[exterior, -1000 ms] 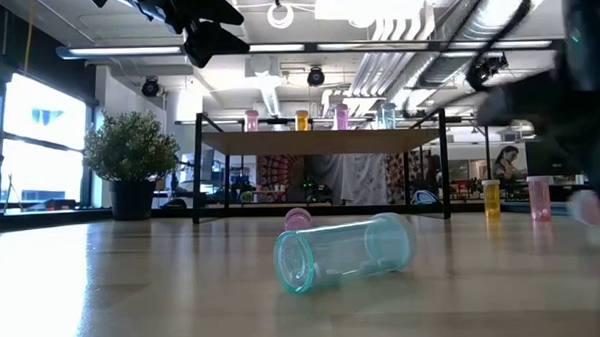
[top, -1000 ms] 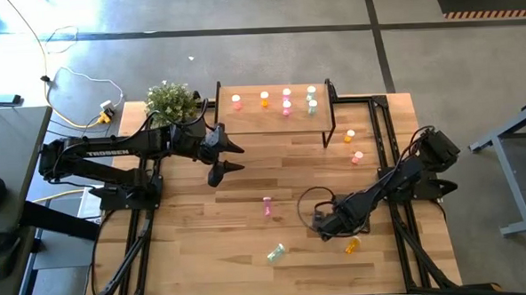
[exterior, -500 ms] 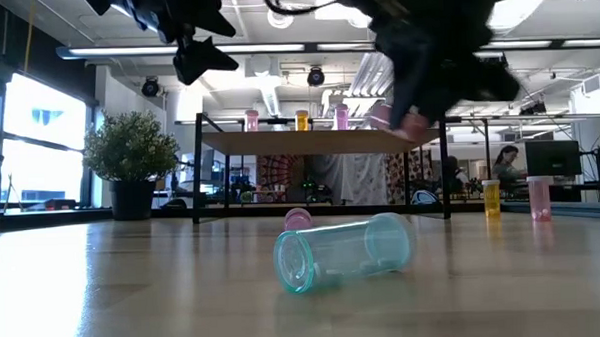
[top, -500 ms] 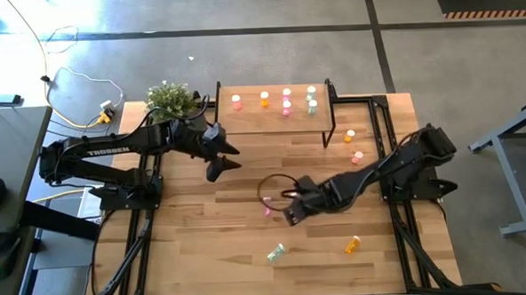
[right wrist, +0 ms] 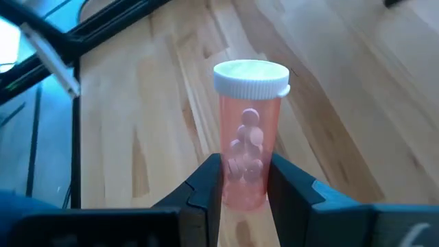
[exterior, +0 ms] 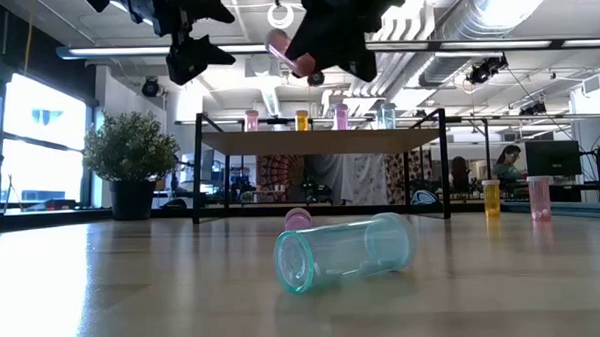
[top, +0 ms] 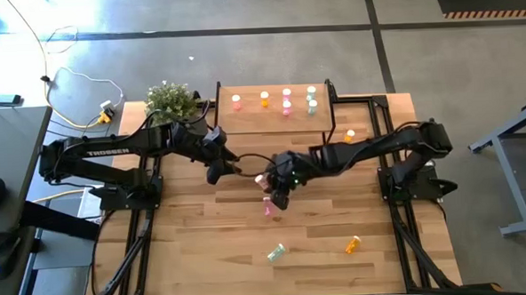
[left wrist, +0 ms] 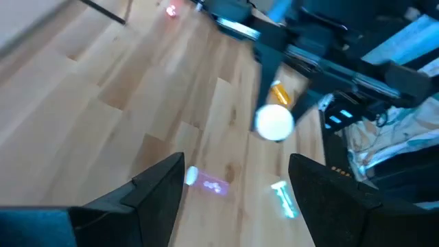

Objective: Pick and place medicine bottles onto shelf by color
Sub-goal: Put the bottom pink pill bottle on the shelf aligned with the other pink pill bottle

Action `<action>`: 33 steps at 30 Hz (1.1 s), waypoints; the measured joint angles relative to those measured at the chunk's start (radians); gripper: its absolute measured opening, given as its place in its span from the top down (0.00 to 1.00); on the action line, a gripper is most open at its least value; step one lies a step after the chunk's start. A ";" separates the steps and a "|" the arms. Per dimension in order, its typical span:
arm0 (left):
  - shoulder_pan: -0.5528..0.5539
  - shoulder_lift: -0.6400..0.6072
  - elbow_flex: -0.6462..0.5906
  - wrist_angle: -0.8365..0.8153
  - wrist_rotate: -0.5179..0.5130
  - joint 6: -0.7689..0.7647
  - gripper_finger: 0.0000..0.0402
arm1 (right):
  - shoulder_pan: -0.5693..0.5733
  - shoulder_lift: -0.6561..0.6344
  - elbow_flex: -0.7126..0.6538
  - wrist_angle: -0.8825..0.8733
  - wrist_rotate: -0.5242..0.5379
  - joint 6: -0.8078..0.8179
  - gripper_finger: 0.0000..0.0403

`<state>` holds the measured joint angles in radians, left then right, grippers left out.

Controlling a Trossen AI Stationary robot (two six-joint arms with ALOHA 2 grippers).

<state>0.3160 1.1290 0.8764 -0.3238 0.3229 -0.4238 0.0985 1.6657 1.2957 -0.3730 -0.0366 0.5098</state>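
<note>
- The plant [top: 171, 100] stands at the table's far left corner, clear of the work.
- The left gripper [top: 217, 164] hovers near the shelf's left leg, fingers spread wide and empty; its cap-on view of the bottle suggests it is set to receive it.
- The right gripper [top: 276, 187] hangs mid-table, well above the wood, clamped on the base of a pink bottle [right wrist: 247, 140], white cap pointing toward the left gripper.
- A pink bottle [top: 267, 207] lies just below it; a green bottle [top: 276, 252] and an orange bottle [top: 352, 245] lie nearer the front edge, not yet sorted.
- The shelf [top: 271, 120] at the back carries upright bottles in a row, seemingly grouped by colour.
- Two more bottles [top: 353, 146] stand right of the shelf.
</note>
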 joint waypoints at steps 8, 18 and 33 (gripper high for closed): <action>-0.065 0.004 0.000 0.061 -0.010 -0.045 0.38 | -0.047 0.000 0.000 0.034 -0.123 -0.179 0.79; -0.134 0.112 0.000 0.231 -0.045 0.008 0.38 | -0.046 0.000 0.000 0.052 -0.140 -0.247 0.79; -0.141 0.219 0.000 0.288 -0.054 -0.018 0.38 | -0.047 0.000 -0.001 0.045 -0.139 -0.239 0.79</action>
<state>0.1745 1.3481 0.8764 -0.0357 0.2691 -0.4419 0.0517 1.6661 1.2945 -0.3278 -0.1761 0.2713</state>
